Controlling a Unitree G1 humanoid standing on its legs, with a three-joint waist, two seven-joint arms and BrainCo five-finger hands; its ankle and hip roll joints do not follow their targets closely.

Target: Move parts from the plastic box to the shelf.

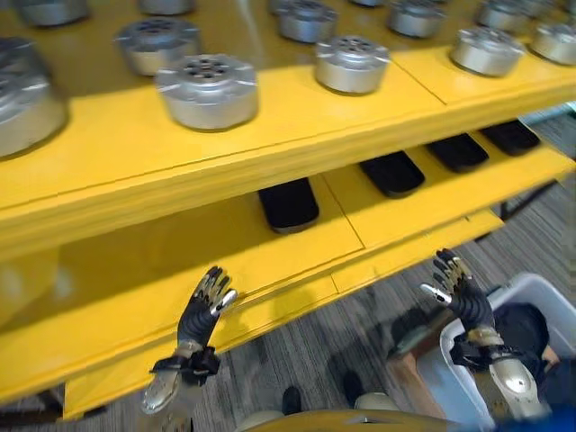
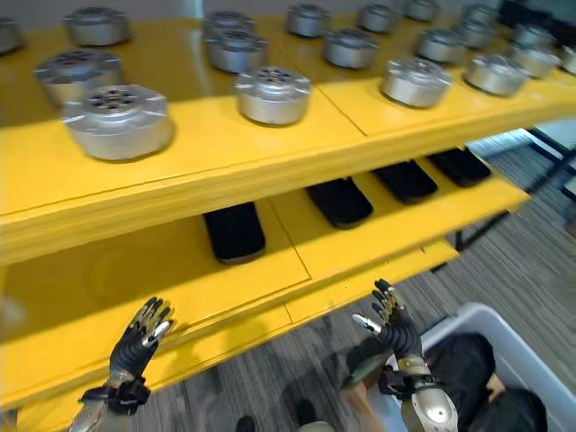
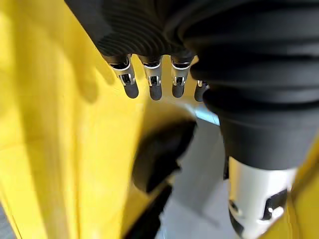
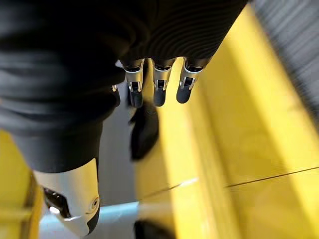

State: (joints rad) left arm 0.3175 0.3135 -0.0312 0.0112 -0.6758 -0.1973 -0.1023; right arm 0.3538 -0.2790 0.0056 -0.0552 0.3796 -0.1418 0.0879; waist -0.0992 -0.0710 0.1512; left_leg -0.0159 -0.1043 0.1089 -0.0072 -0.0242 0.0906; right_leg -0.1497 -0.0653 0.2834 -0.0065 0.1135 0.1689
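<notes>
Both hands empty: left hand raised by the front edge of the lower yellow shelf, fingers straight and slightly spread; right hand raised above the plastic box, fingers likewise straight and relaxed, pinching nothing. Silver round parts already in rows on the top shelf board; flat black parts in a row on the lower board. Box at lower right on the floor side, with dark contents, too obscured to identify as a specific part. Judging by the shelved pieces: silver discs look like machined metal, so probably heavy for their size, rigid, smooth and somewhat slippery on the turned rim; not fragile, but likely to dent the paint if dropped. Best hold probably across the diameter, thumb against fingers on the side wall just under the stepped top flange, for a mechanical stop. Black parts look flat, rigid, lighter; better pinched across the narrow width near mid-length. Box wall close to the right wrist, so a vertical lift-out probably safest.
</notes>
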